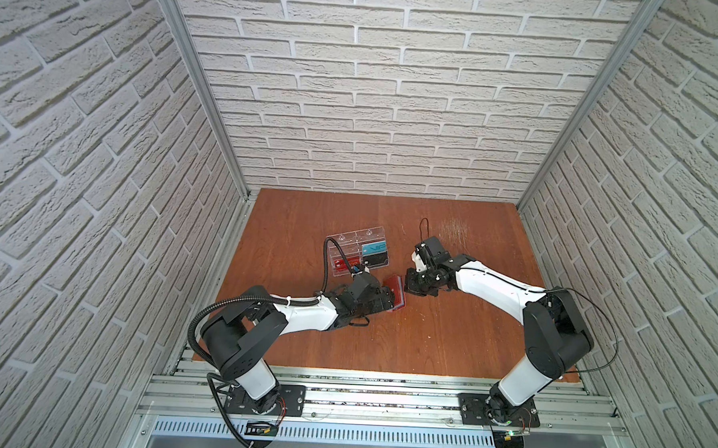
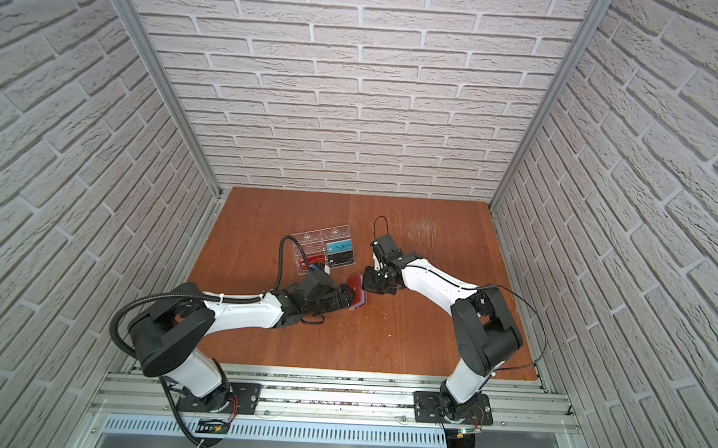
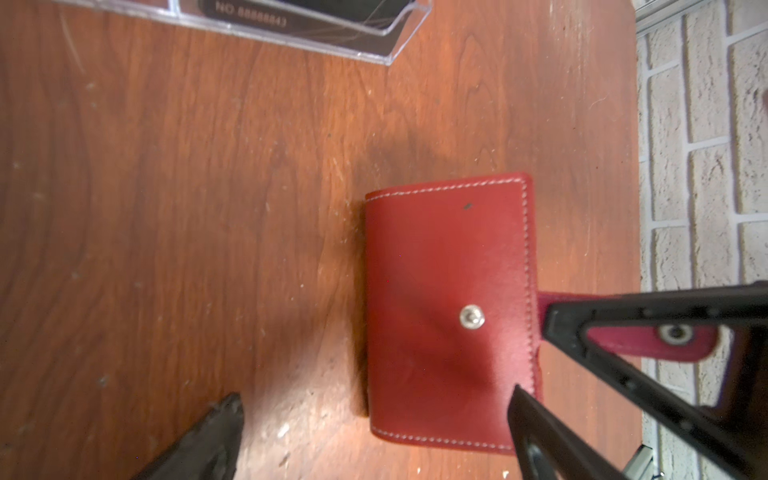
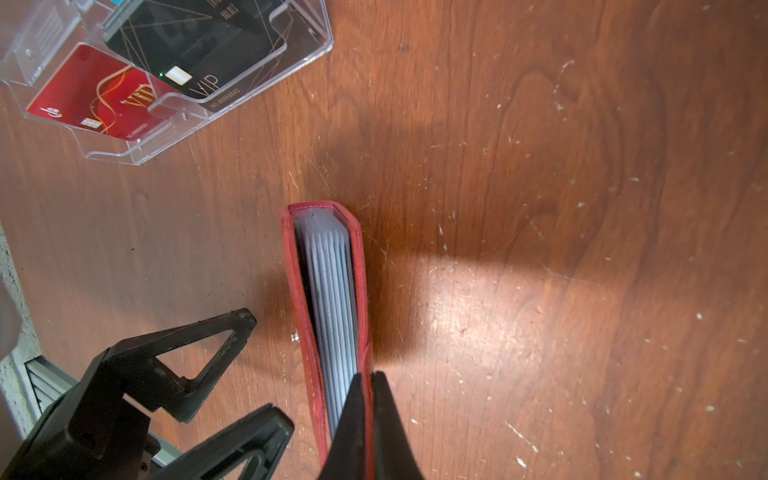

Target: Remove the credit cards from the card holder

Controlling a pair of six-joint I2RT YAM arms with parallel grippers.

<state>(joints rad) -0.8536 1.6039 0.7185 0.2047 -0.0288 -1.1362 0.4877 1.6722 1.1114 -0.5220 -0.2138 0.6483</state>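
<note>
Card holder (image 1: 394, 295): centre of both top views, half hidden by the left arm.
Right gripper (image 4: 368, 386): clamped tight on one red cover.
Left gripper (image 3: 370, 436): fully spread, holding nothing.
Credit cards in the holder: I make out only grey sleeve edges (image 4: 332, 291).

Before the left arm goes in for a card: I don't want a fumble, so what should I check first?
1. Snap tab undone: ok, it sticks out loose.
2. Right gripper shut on one cover of the card holder: ok.
3. Left gripper open: ok, facing the other cover.
4. Covers spread enough to reach in: not ok, nearly closed.
5. Which sleeves hold cards: cannot tell, only edges show.
6. Clear rack apart from the holder: ok.
</note>
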